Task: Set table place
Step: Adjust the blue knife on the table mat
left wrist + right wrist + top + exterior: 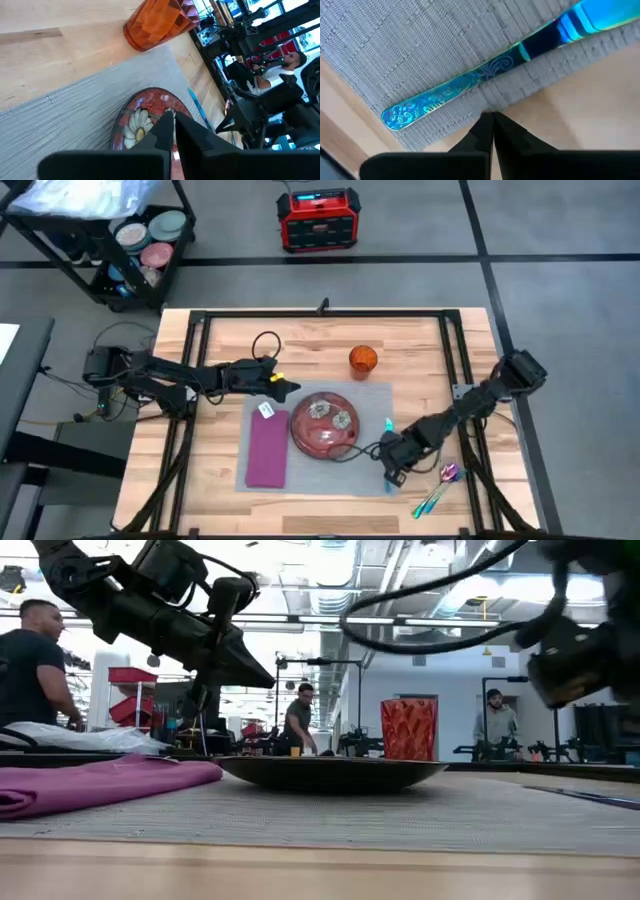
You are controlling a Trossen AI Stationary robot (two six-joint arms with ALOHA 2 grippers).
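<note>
At frame centre, the grey woven fabric placemat [315,442] bears a red floral plate [325,424], nothing on it. Left gripper [290,389] and right gripper [392,476] are both clenched, grasping nothing.

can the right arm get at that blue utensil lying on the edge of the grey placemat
Probably yes. The right gripper, fingers shut, hovers right beside the blue utensil at the placemat edge, with nothing between them; it would need to open first.

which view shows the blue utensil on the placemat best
The right wrist view: the blue utensil fills the picture, its engraved handle lying on the grey placemat beside the edge. The high view shows only a small blue sliver at the mat's right edge; the left wrist view a thin streak; the low view nothing clear.
</note>
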